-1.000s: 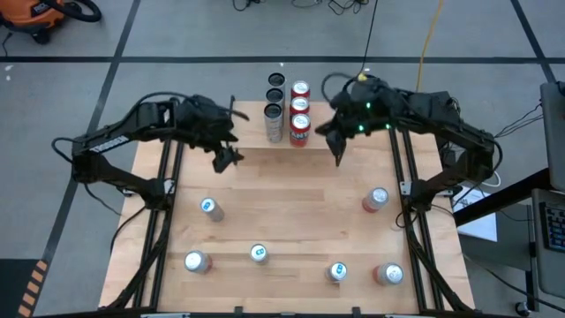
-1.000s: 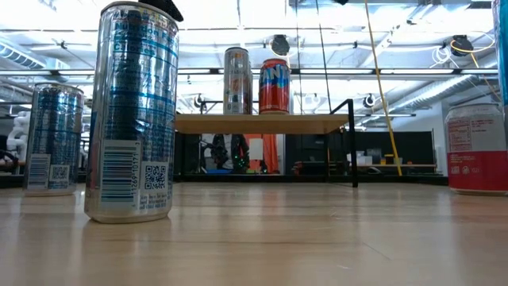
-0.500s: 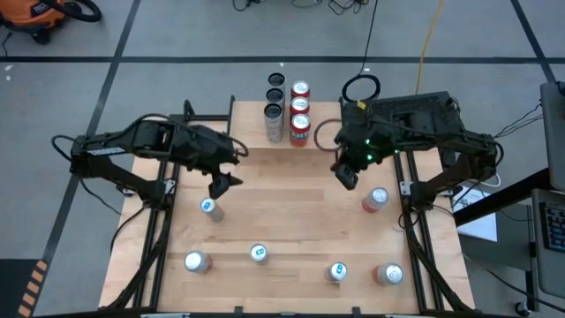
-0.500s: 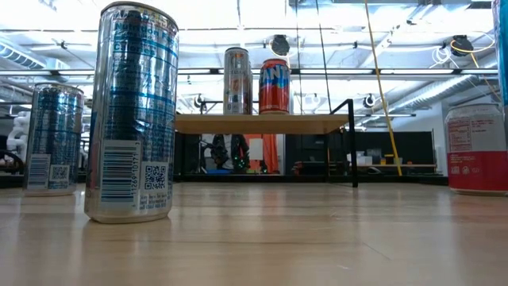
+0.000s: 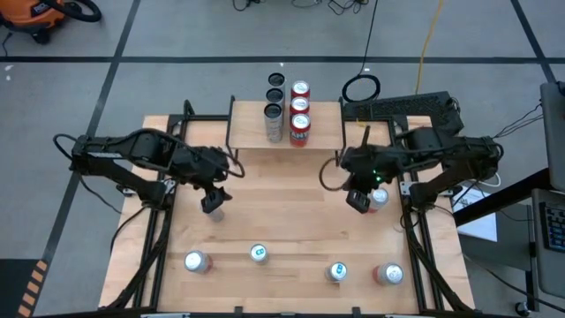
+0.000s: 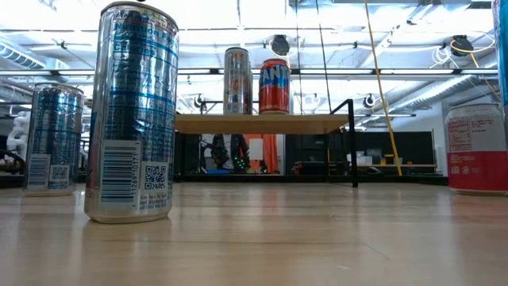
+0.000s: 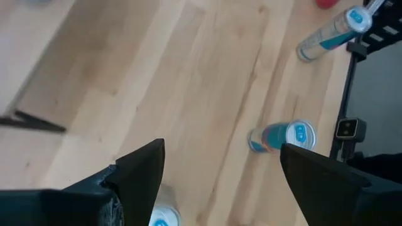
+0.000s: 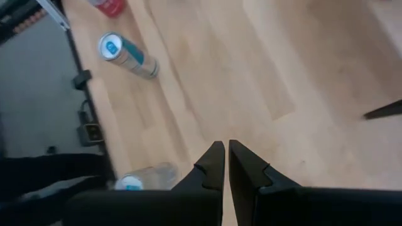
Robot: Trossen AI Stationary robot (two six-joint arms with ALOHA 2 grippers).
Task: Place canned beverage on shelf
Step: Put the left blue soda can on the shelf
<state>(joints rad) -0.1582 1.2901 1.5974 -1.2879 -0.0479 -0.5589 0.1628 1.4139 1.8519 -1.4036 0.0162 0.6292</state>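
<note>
Now left hand point(image 5: 213, 202) fingers apart above blue can point(image 7: 162, 220); right hand point(image 5: 357, 200) pinched together beside can point(image 5: 379, 197)

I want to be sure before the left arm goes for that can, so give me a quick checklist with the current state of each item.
1. Left pincer open: ok, its fingers stand wide apart.
2. Left pincer above a can: ok, in the high view it sits over the blue-topped can, which peeks out by one finger in the left wrist view.
3. Can centred between the fingers: not ok, it shows beside one finger.
4. Right pincer out of the way: ok, shut, on the other side by the red can.
5. Room on the shelf: cannot tell; cans already stand there.
</note>
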